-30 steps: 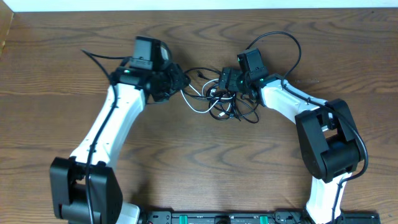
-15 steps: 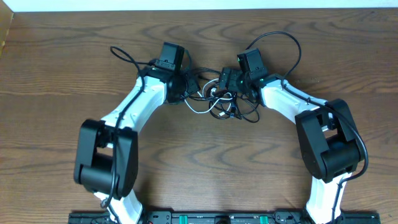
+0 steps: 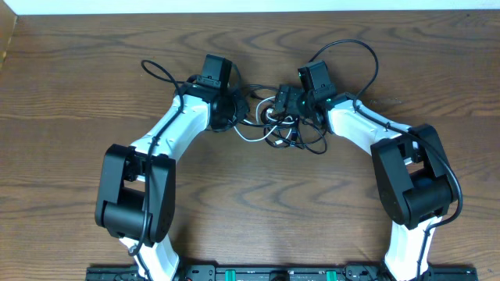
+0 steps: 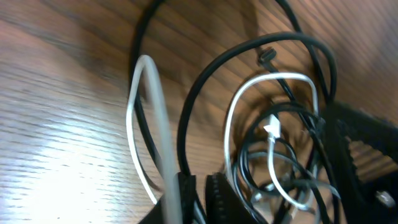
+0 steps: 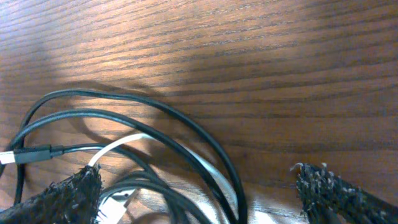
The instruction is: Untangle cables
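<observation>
The cables (image 3: 273,129) lie in one tangle at the table's middle back: black loops and a white cord (image 3: 247,134). My left gripper (image 3: 233,109) is at the tangle's left edge. In the left wrist view its fingers (image 4: 200,196) are almost closed with a black cable (image 4: 186,118) running between them. A white cable (image 4: 144,112) passes just outside the left finger. My right gripper (image 3: 280,101) is at the tangle's right top. In the right wrist view it is wide open (image 5: 199,199) over black loops (image 5: 186,124) and a white cord (image 5: 118,146), holding nothing.
Thick black robot cables arc behind each arm, one at the left (image 3: 156,66) and one at the right (image 3: 361,47). The wooden table (image 3: 250,203) spreads out in front of the tangle. A white wall edge runs along the back.
The left arm has come down and slightly right at the tangle's left edge over the last second and is still moving. The right arm has stayed still.
</observation>
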Controlling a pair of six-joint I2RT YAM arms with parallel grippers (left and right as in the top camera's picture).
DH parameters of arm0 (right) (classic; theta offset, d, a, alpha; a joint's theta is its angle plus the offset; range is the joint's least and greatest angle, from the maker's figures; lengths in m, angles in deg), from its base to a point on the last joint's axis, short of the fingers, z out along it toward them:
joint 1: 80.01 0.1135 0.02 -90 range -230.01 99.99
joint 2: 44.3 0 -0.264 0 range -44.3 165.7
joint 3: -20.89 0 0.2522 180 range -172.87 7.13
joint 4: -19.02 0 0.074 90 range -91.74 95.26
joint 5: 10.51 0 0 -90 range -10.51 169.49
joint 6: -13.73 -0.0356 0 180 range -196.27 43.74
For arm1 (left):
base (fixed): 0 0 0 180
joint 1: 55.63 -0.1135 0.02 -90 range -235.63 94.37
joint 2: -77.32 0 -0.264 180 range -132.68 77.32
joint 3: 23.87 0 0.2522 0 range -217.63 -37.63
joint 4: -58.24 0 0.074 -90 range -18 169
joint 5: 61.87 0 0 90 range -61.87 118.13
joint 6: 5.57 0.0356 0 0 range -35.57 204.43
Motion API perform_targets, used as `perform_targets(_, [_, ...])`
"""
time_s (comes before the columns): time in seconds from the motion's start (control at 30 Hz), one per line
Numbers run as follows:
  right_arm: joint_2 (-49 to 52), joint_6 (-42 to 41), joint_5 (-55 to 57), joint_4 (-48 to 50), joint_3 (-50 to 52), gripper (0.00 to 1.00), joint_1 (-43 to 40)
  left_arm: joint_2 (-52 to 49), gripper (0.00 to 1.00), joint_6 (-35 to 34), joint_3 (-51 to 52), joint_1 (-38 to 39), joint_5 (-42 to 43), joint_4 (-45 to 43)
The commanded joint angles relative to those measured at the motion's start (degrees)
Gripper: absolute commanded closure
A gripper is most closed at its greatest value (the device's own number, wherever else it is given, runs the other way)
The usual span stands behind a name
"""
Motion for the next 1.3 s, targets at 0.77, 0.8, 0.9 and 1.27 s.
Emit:
perform_targets(0.77, [3.3,-1.6,0.6,-1.5,1.9,0.01,-0.1,38.1,0.93,0.2,-0.7,-14.9,26.2,0.0])
perform_targets(0.8, [3.3,-1.6,0.6,-1.5,1.9,0.01,-0.1,39.6,0.93,0.2,-0.7,-16.0,26.2,0.0])
perform_targets(0.9, [3.3,-1.6,0.6,-1.5,1.9,0.01,-0.1,43.4,0.92,0.2,-0.7,-19.2,26.2,-0.1])
perform_targets(1.27, [3.3,10.4,-16.3,2.3,1.9,0.01,-0.2,50.2,0.93,1.7,-0.7,-27.8,26.2,0.2])
